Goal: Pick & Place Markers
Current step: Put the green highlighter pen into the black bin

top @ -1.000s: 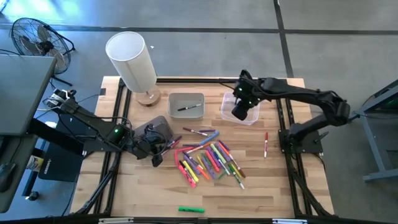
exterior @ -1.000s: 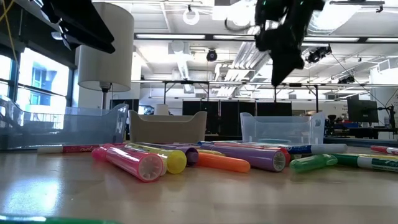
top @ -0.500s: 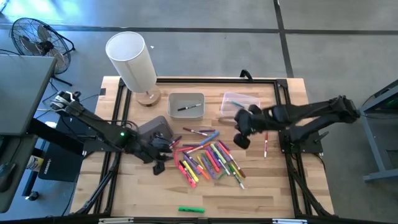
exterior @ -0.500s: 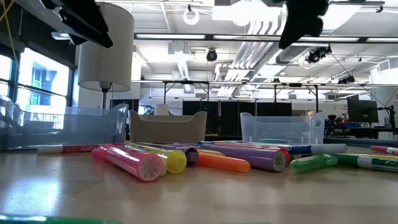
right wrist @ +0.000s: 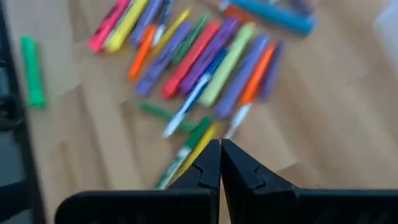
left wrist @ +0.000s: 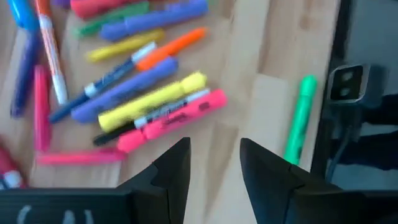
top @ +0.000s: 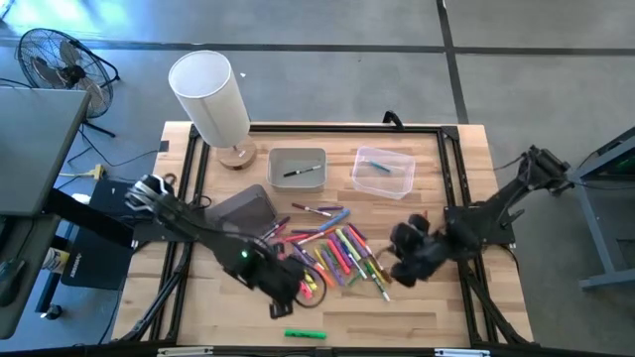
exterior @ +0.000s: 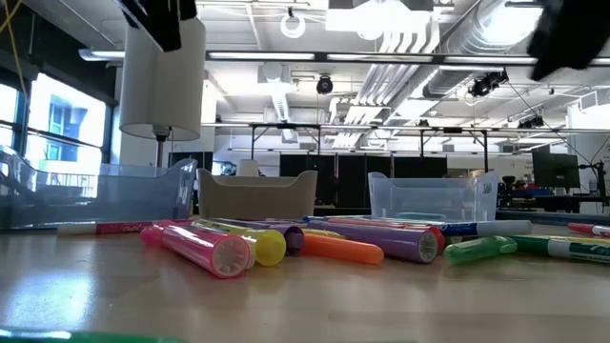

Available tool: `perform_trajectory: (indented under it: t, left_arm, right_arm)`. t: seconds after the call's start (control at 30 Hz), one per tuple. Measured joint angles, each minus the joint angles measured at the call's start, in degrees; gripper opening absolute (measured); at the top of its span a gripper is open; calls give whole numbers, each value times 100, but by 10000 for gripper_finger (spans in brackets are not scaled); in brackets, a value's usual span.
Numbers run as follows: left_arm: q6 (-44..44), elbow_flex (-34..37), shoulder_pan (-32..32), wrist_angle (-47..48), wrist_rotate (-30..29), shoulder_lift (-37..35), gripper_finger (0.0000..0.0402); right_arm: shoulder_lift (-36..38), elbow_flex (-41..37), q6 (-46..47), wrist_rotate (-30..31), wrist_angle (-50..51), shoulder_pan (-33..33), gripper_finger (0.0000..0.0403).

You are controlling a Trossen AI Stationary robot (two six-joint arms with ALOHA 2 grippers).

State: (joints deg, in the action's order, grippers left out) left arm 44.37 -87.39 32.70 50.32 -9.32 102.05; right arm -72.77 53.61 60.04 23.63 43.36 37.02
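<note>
The markers [top: 327, 253] lie in a loose pile on the wooden table, also seen in the low view [exterior: 286, 243]. One green marker [top: 305, 334] lies apart near the front edge. My left gripper [top: 285, 300] hangs open above the pile's near left side. In its wrist view [left wrist: 214, 155] the fingers have bare wood between them, short of a pink marker [left wrist: 174, 118]. My right gripper [top: 397, 273] is shut and empty above the table, just right of the pile. Its wrist view [right wrist: 220, 155] looks over the markers.
At the back stand a grey bin [top: 297, 169] holding a black marker and a clear bin [top: 383, 172] holding a blue one. A white lamp [top: 213, 99] stands at the back left. A grey lid-like piece [top: 243, 208] lies under my left arm.
My right gripper has swung from over the clear bin toward the table's near edge and now hangs beside the pile's right side. My left gripper has reached from the table's left toward the near edge and right, over the pile's near left side. The markers have not moved.
</note>
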Motion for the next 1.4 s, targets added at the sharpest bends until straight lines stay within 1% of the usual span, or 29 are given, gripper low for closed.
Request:
perform_trajectory:
  t: [0.13, 0.3, 0.37, 0.47, 0.5, 0.7, 0.77, 0.97, 1.1, 1.23, 1.4]
  left_arm:
    - [186, -665, 245, 158, -11, 600, 133]
    - [244, -1111, 476, 63, 21, 1177, 133]
    - [274, -1138, 559, 45, 44, 1336, 133]
    - [450, -1174, 579, -215, 260, 1568, 133]
    - [505, -1171, 614, -168, 334, 1612, 133]
    - [551, -1159, 641, -337, 563, 1955, 133]
    - [575, -1169, 644, -526, 692, 2006, 133]
    - [712, -1163, 644, -758, 788, 2217, 133]
    - [718, -1170, 674, -908, 1042, 2299, 133]
    - [716, -1163, 726, -903, 998, 2307, 133]
    - [699, -1163, 722, -807, 752, 2305, 133]
  right_arm:
    - [-2, -636, 393, 120, -1058, 485, 0]
    - [-2, -1163, 551, 168, -2141, 870, 0]
    - [-2, -1254, 641, 325, -2190, 984, 0]
    - [-2, -1291, 749, 498, -2206, 1098, 0]
    - [-2, -1292, 749, 531, -2213, 1123, 0]
    - [-2, -1292, 749, 539, -2234, 1199, 0]
    - [-2, -1292, 749, 538, -2232, 1199, 0]
    - [-2, -1290, 749, 537, -2230, 1199, 0]
    - [-2, -1290, 749, 537, -2226, 1197, 0]
    - [-2, -1288, 749, 537, -2223, 1197, 0]
    - [-2, -1286, 749, 538, -2225, 1195, 0]
